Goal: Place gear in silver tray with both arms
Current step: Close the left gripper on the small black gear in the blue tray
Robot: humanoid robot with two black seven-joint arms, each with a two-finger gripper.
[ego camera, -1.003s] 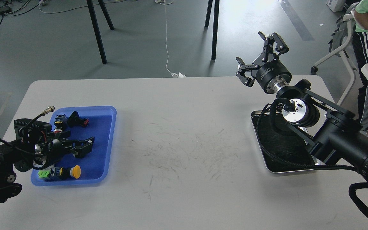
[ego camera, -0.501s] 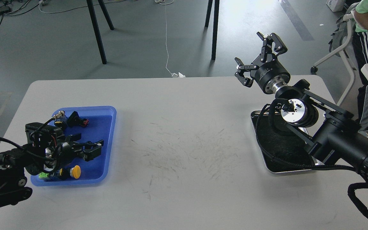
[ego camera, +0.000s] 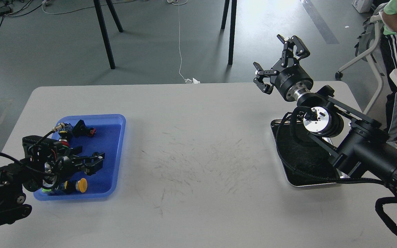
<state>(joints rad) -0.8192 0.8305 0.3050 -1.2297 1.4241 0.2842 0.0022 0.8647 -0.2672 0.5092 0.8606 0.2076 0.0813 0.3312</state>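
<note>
— Right gripper (ego camera: 277, 63) first: what's it doing?
— Raised above the far right edge of the table (ego camera: 198, 137), its two clawed fingers spread wide, nothing between them.
— And the silver tray (ego camera: 289, 181)?
— On the table's right side, nearer than that gripper and below it. The right arm (ego camera: 360, 144) crosses over the tray's dark inside and hides much of it; only the left and near rim show clearly. I can't see any part lying in the visible portion.
— What about the other side?
— The blue tray (ego camera: 114, 151) sits near the table's left edge, well apart from the silver one. The left gripper (ego camera: 93, 163) is over its middle, fingers pointing right. They look only slightly parted, but they're dark against the blue and I can't tell whether they grip anything.
— So where are the parts?
— All in the blue tray. A yellow-capped button (ego camera: 81, 185) lies near its front rim, just below the left gripper. A small black piece with a red end (ego camera: 84, 129) lies toward the back rim.
</note>
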